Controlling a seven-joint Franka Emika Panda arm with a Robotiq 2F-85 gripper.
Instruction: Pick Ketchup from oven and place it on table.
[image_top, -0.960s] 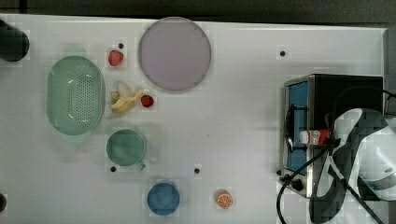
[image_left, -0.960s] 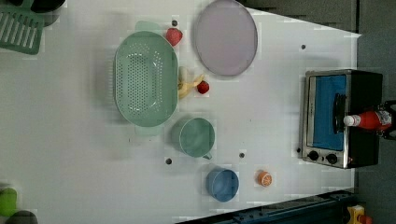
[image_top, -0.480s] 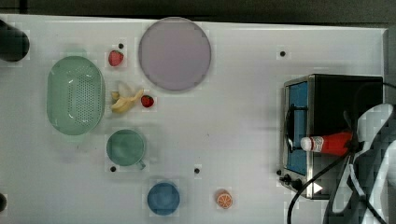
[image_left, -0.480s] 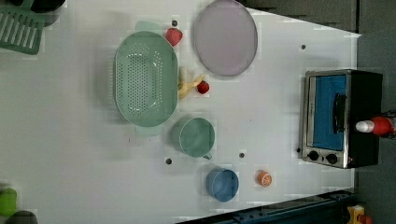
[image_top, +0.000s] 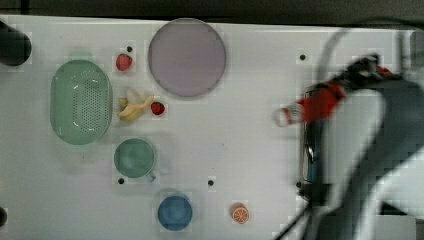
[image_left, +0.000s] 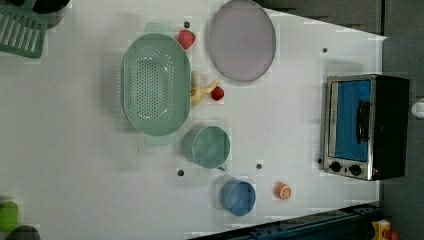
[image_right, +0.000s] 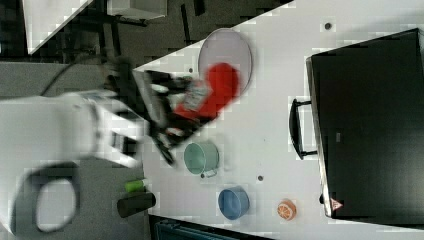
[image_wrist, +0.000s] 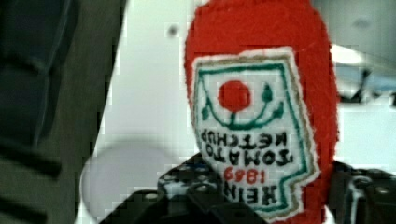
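slim felt red ketchup (image_top: 320, 104), cloth label, clamped in black gripper (image_wrist: 261, 196)

A: Where's the ketchup (image_top: 312, 106)?
B: Top view: held over the table (image_top: 250, 135), at the oven's (image_left: 365, 127) left edge.
A: Rest?
B: Top view's left: colander (image_top: 80, 101), banana (image_top: 132, 107) right of it, cup (image_top: 134, 157) below, plate (image_top: 187, 57) upper centre.
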